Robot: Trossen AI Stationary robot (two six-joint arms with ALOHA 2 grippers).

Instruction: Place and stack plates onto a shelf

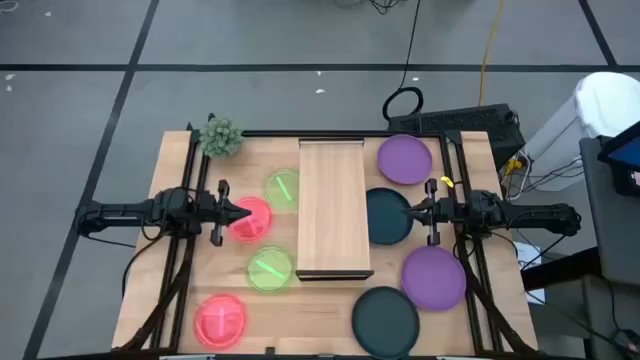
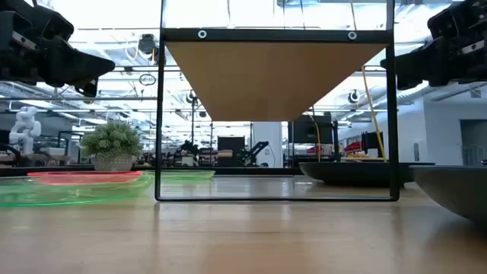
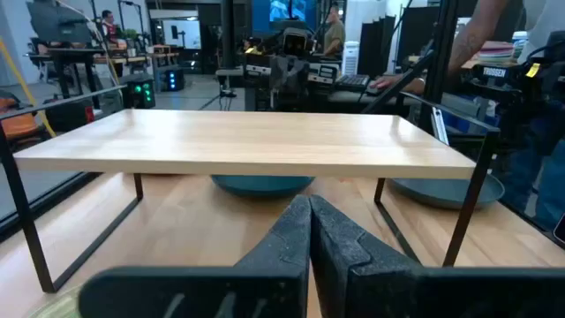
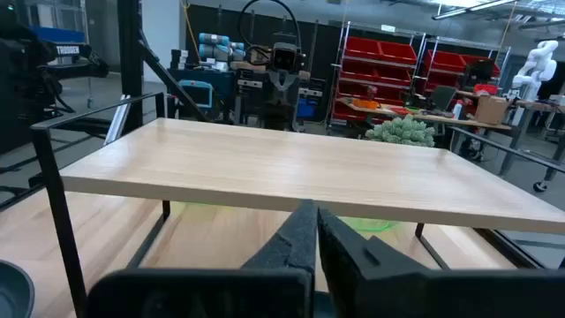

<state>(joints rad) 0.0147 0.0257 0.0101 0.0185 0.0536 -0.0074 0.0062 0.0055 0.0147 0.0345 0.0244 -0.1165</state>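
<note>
Shelf bare; both jaws clenched, empty. Left gripper should open wide, then pinch the pink plate rim.

Both arms are dark, near-black, slim and jointed, each on a black tube frame. The left gripper and right gripper end in two tapered matte black fingers, pressed together.

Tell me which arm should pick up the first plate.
Either could, but probably the left: its hand hangs right over a pink plate, with the shelf bare alongside.
</note>
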